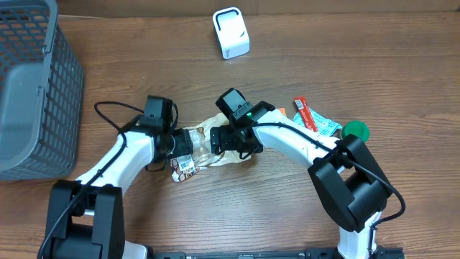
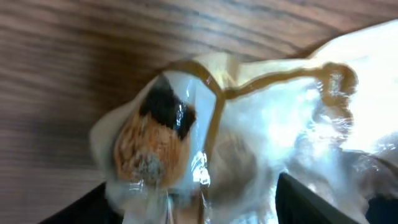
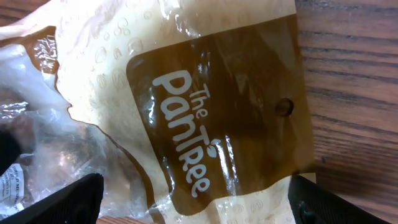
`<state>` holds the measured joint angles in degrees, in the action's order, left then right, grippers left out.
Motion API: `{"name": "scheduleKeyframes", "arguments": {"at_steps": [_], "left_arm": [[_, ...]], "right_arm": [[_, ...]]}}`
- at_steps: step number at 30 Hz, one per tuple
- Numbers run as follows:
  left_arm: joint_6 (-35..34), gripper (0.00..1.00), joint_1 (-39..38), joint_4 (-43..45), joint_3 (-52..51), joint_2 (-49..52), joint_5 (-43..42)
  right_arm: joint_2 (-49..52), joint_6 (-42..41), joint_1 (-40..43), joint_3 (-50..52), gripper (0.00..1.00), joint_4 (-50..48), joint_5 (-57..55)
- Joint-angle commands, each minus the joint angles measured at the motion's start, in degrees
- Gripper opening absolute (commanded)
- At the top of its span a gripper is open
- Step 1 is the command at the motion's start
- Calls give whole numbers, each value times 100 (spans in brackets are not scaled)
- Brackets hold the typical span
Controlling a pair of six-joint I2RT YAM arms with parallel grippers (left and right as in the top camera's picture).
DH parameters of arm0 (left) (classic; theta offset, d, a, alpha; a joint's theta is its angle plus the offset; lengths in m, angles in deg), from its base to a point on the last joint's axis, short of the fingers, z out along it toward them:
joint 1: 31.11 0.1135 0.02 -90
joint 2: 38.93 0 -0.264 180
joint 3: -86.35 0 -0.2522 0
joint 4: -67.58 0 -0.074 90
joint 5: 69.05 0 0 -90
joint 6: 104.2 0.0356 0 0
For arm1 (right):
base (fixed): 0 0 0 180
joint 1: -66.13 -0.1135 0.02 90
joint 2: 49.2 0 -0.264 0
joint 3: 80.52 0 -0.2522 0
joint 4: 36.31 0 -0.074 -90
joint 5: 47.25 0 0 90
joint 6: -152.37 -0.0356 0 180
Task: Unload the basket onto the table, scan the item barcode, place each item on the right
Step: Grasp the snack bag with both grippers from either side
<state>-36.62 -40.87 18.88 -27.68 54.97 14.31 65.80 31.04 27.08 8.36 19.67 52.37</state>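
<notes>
Basket: the grey basket [image 1: 29, 93] stands at nine o'clock on the table [image 1: 144, 57], well apart from the work; probably it takes finished items.
Left gripper: your left gripper [image 1: 178, 144] is at the bag's nine o'clock end. Plastic fills the space between its fingers, but you cannot tell whether it is pinching or only straddling.
Barcode label: a white label [image 1: 185, 167] faces up at the bag's seven o'clock corner.
Bag: the clear snack bag [image 1: 205, 147] lies crumpled at table centre, between both grippers, probably so that it can be flattened and lifted.
Right gripper: your right gripper [image 1: 228, 140] hovers at the bag's three o'clock end, jaws wide apart, holding nothing.
Scanner: the white scanner [image 1: 231, 32] waits at twelve o'clock, well apart; the label has not reached it yet.
Spare packets: other packets [image 1: 310, 119] lie at three o'clock.
</notes>
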Motion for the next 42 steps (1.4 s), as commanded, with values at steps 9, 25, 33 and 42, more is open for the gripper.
{"name": "scheduleKeyframes", "arguments": {"at_steps": [9, 25, 33, 42], "left_arm": [[9, 68, -42, -866, 708, 170, 470], [-76, 67, -55, -501, 590, 1010, 382], [-70, 66, -55, -466, 590, 1088, 382], [59, 67, -79, -363, 590, 1088, 332]], "right_arm": [[35, -11, -11, -297, 92, 101, 4], [111, -15, -33, -302, 100, 66, -59], [468, -15, -33, -247, 99, -57, 120], [472, -520, -70, -92, 95, -81, 717]]}}
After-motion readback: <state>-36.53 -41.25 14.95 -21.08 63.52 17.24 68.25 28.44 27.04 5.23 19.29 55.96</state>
